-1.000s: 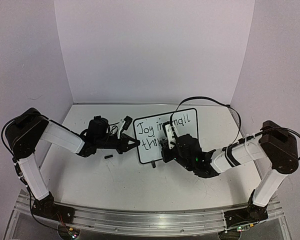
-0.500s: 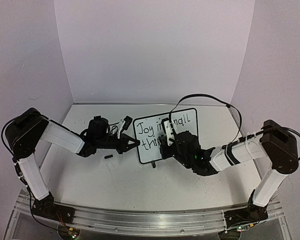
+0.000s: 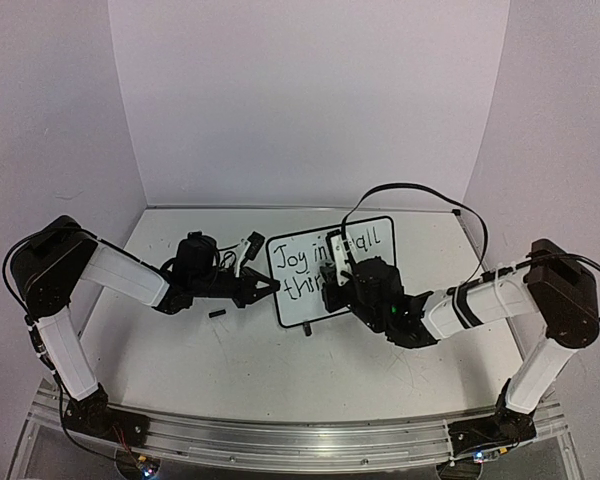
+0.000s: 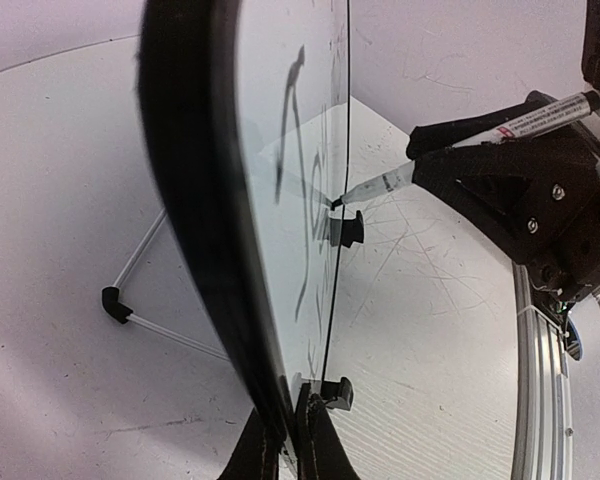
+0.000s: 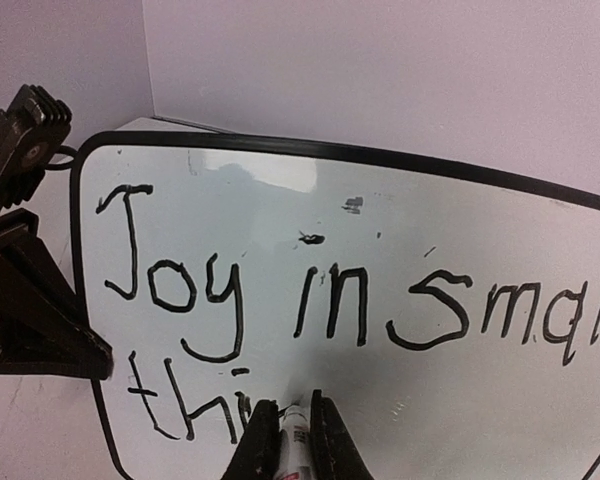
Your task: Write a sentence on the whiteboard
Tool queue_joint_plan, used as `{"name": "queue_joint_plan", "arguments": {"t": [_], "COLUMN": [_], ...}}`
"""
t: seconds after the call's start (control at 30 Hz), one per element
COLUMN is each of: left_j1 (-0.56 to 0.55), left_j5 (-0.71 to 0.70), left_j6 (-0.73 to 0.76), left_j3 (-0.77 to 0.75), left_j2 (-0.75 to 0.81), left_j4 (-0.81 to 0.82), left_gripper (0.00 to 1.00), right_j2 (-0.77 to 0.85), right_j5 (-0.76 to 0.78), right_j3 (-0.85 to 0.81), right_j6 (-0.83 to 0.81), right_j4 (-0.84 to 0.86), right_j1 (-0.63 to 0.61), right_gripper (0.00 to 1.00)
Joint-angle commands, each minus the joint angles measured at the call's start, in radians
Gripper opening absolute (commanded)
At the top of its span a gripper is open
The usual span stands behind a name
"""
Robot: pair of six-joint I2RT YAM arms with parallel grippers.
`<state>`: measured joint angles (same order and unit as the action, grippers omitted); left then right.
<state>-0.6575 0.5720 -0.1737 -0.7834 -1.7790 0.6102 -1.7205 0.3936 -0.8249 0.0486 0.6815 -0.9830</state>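
The whiteboard (image 3: 298,306) stands upright at mid-table, black-framed, facing the right arm. My left gripper (image 3: 264,287) is shut on its left edge, fingers (image 4: 318,440) pinching the frame. The sentence (image 5: 320,300) reads "Joy in small" on the top line, with "thi" begun below. My right gripper (image 5: 292,403) is shut on a white marker (image 5: 297,445). The marker's tip touches the board just right of "thi". In the left wrist view the whiteboard (image 4: 280,120) runs edge-on, and the marker (image 4: 500,125) points its tip at the lower line. From above, my right gripper (image 3: 335,272) hides the middle of the writing.
A small black cap-like piece (image 3: 217,314) lies on the table left of the board. The board's wire stand (image 4: 140,300) props it from behind. A black cable (image 3: 410,190) loops above the right arm. An aluminium rail (image 3: 280,440) runs along the near edge.
My right gripper has shifted slightly right and up along the board with the marker. The left arm and the board have stayed still.
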Motion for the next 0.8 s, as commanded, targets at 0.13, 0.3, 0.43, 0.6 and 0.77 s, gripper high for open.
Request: {"name": "queue_joint_plan", "arguments": {"t": [0.13, 0.3, 0.43, 0.6, 0.77], "left_j1": [0.015, 0.015, 0.015, 0.015, 0.015], "left_j5": [-0.090, -0.093, -0.092, -0.092, -0.092], "left_j6": [0.074, 0.074, 0.073, 0.072, 0.072], "left_j3": [0.008, 0.009, 0.009, 0.008, 0.007], "left_j2": [0.012, 0.014, 0.011, 0.010, 0.010], "left_j4": [-0.083, -0.083, -0.082, -0.083, -0.083], "left_gripper": [0.00, 0.00, 0.00, 0.00, 0.00], "right_j2": [0.039, 0.028, 0.024, 0.020, 0.018], "right_j5": [0.056, 0.039, 0.025, 0.013, 0.012], "right_j3": [-0.003, 0.018, 0.037, 0.059, 0.072], "right_j6": [-0.003, 0.020, 0.041, 0.063, 0.070], "right_j4": [0.027, 0.014, 0.005, -0.004, -0.010], "right_j1": [0.027, 0.027, 0.027, 0.027, 0.027], "right_gripper": [0.00, 0.00, 0.00, 0.00, 0.00]}}
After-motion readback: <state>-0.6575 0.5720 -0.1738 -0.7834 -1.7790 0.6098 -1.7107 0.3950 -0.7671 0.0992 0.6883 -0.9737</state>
